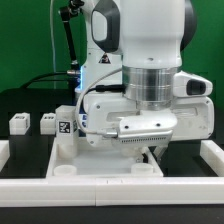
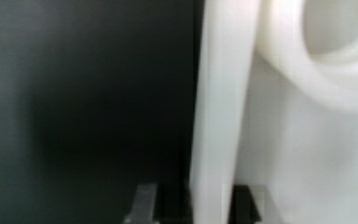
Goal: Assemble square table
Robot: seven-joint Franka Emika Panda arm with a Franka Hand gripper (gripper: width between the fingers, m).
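Observation:
The white square table top (image 1: 100, 160) lies on the black table under the arm, with round sockets in its near corners. My gripper (image 1: 152, 153) reaches down onto it near the exterior view's right. The wrist view shows the top's thin raised rim (image 2: 220, 100) running between my two dark fingertips (image 2: 153, 205), and the gripper (image 2: 197, 205) is shut on that rim. Beside the rim curves a round socket (image 2: 318, 60). Two white legs (image 1: 18, 123) (image 1: 46, 122) lie end-on at the exterior view's left, and a tagged white piece (image 1: 65, 125) stands next to them.
A long white bar fence (image 1: 110, 190) runs along the front, with side arms at the exterior view's left (image 1: 4, 150) and right (image 1: 214, 155). The arm's bulky body (image 1: 140, 60) hides the middle and back of the table. Cables hang behind at the left.

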